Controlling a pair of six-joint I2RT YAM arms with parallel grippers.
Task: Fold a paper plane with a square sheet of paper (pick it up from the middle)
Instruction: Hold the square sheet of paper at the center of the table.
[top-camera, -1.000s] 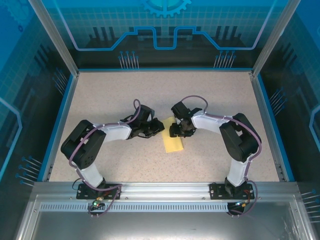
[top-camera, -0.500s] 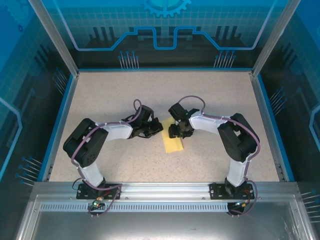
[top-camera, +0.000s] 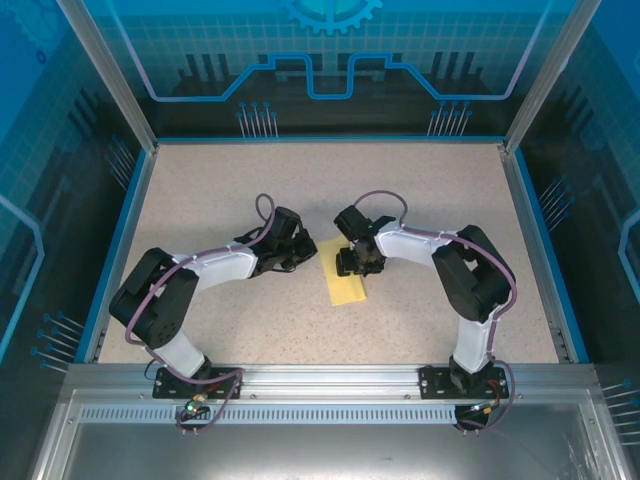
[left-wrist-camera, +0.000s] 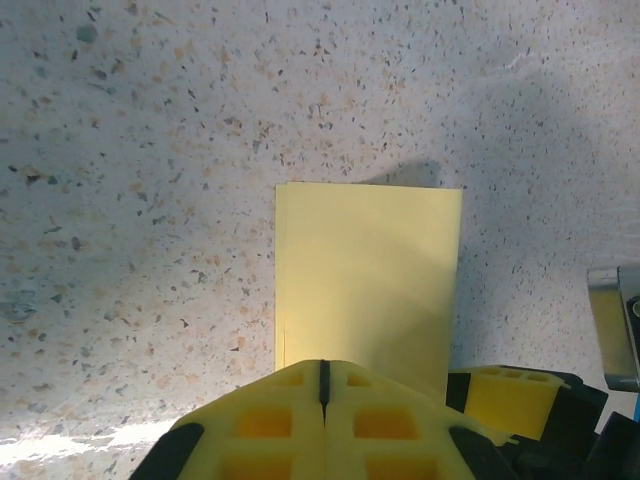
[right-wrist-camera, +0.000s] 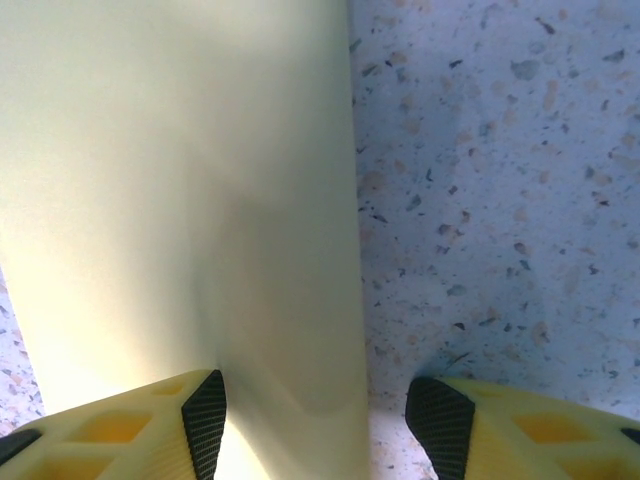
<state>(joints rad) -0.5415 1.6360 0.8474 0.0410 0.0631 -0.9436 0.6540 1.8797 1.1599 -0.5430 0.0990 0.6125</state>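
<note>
Your right gripper (right-wrist-camera: 320, 425) has its jaws apart, straddling one long edge of the square sheet of paper (top-camera: 347, 290) at the sheet's far end. That placement looks meant to press or pin the crease, not to lift. Your left gripper (left-wrist-camera: 323, 372) has its jaws together on nothing, just left of the sheet, probably serving as a blunt presser. The sheet lies folded in half as a narrow rectangle, flat on the speckled table (top-camera: 220, 190) between the arms.
</note>
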